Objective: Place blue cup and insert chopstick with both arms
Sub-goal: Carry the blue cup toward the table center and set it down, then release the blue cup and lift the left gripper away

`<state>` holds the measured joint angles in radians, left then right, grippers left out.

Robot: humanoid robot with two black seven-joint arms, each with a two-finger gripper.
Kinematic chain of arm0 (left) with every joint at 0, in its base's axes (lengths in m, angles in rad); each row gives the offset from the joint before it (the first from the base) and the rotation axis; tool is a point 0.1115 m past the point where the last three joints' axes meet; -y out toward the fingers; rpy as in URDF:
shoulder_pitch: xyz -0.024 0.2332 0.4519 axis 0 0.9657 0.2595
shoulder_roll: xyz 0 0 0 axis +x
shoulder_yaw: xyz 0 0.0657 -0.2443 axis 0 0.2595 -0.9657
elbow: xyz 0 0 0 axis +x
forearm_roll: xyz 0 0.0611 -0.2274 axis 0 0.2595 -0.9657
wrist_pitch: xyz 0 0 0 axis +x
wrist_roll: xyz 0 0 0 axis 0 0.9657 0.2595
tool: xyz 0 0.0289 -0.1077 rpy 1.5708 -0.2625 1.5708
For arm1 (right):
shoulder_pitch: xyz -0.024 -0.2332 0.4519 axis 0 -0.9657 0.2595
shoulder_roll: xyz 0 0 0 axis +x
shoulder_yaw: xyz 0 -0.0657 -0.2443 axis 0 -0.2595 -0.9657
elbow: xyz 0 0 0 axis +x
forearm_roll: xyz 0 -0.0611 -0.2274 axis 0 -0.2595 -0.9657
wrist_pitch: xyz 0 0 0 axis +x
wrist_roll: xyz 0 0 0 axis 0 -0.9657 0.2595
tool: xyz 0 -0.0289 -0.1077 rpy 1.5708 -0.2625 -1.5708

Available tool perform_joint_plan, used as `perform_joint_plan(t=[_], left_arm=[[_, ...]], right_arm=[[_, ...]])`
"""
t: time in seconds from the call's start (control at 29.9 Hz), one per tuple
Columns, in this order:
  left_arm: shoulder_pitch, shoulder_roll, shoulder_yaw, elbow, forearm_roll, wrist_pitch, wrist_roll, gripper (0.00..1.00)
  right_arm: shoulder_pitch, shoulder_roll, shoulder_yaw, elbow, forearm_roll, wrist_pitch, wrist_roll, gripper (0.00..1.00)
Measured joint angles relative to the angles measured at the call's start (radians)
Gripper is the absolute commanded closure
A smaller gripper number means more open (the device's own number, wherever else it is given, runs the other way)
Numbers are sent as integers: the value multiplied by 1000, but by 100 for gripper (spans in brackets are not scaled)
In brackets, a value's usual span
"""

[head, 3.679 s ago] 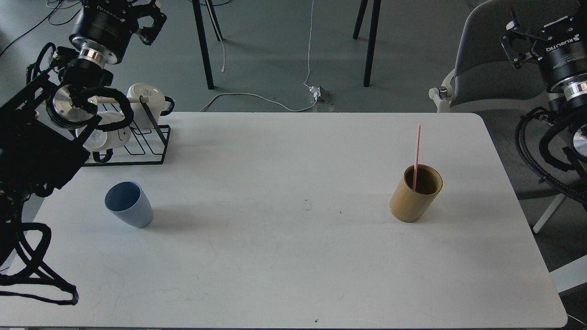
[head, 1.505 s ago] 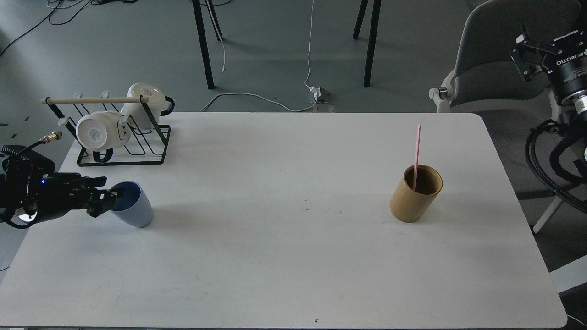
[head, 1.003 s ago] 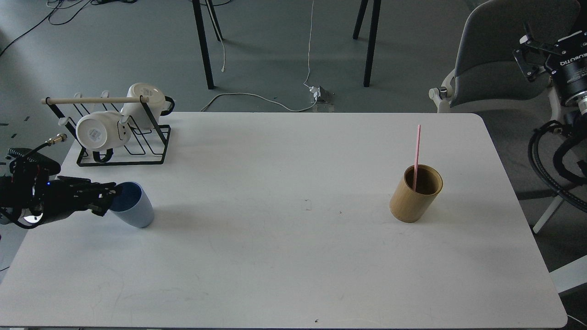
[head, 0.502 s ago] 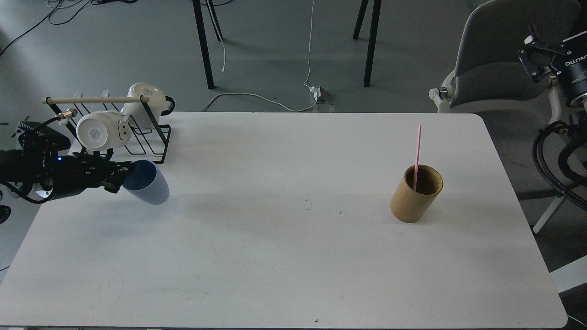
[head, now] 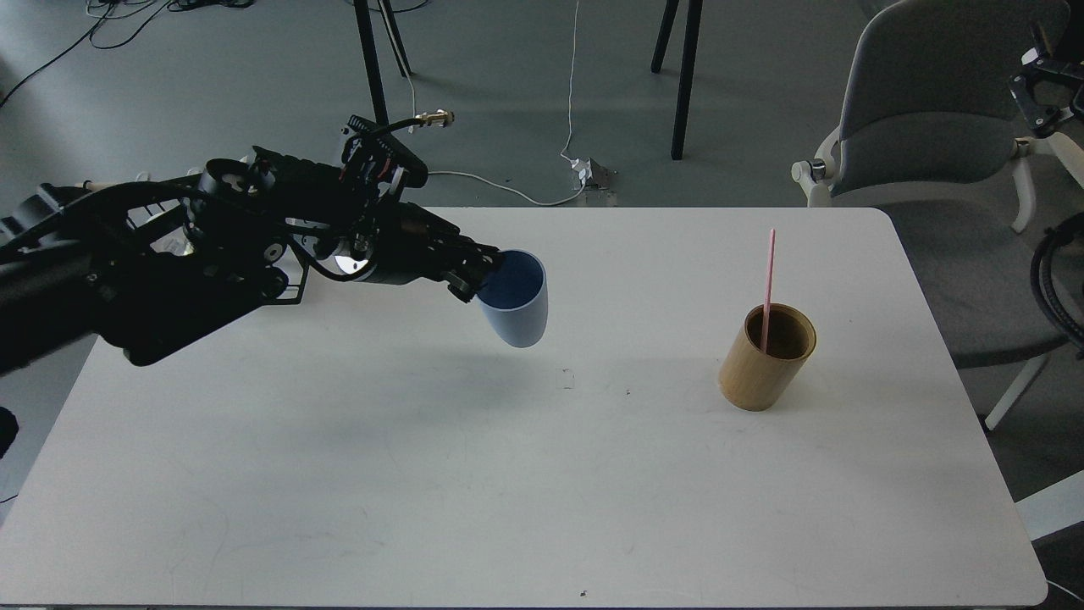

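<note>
My left gripper [head: 483, 273] is shut on the rim of the blue cup [head: 517, 305] and holds it above the middle of the white table [head: 542, 474], its mouth facing up. The pink-red chopstick [head: 768, 284] stands upright in the tan bamboo holder [head: 766, 360] at the right of the table. My right gripper [head: 1040, 89] shows only partly at the top right edge, beyond the table, and its fingers cannot be told apart.
My left arm [head: 169, 263] stretches across the back left of the table and hides most of the black wire rack with the white mugs. A grey chair [head: 931, 110] stands behind the table's right corner. Chair legs and cables lie on the floor behind.
</note>
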<state>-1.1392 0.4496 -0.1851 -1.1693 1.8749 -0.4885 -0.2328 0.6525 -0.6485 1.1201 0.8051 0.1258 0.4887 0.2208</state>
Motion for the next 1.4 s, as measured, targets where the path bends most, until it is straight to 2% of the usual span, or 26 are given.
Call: perform_joint_plan(t=[0.07,0.2,0.54,0.6,0.7,0.74,0.97,1.07,1.24,1.34,1.4], left_arm=[[0,-80,22,33,14,0,25,96],[19,-196,124,88,83,0,36,96],[61,-263,148,160,106,0,46,92],[62,-261,148,165,105,0,46,84],[63,-260,138,166,102,0,46,55],[63,-260,129,166,99,0,46,51],[66,-243,35,153,3,0,69,41],[68,-203,0,151,-85,0,82,33],[69,-133,-75,147,-206,0,73,25],[86,-87,-173,148,-360,0,71,10],[111,-70,-260,156,-533,0,70,5]], right_arm=[[0,-3,0,-14,0,0,0,0],[-1,-7,0,-30,0,0,0,0],[-2,-22,0,-31,0,0,0,0],[-2,-26,0,-31,0,0,0,0],[-2,-29,0,-29,0,0,0,0],[-2,-29,0,-29,0,0,0,0],[-2,-46,-14,-24,-4,0,-4,0],[1,-63,-64,-18,-33,-33,-5,0],[18,-146,-163,25,-127,-70,-5,1],[18,-212,-190,114,-229,-77,-4,3],[16,-270,-201,212,-317,-93,-2,3]])
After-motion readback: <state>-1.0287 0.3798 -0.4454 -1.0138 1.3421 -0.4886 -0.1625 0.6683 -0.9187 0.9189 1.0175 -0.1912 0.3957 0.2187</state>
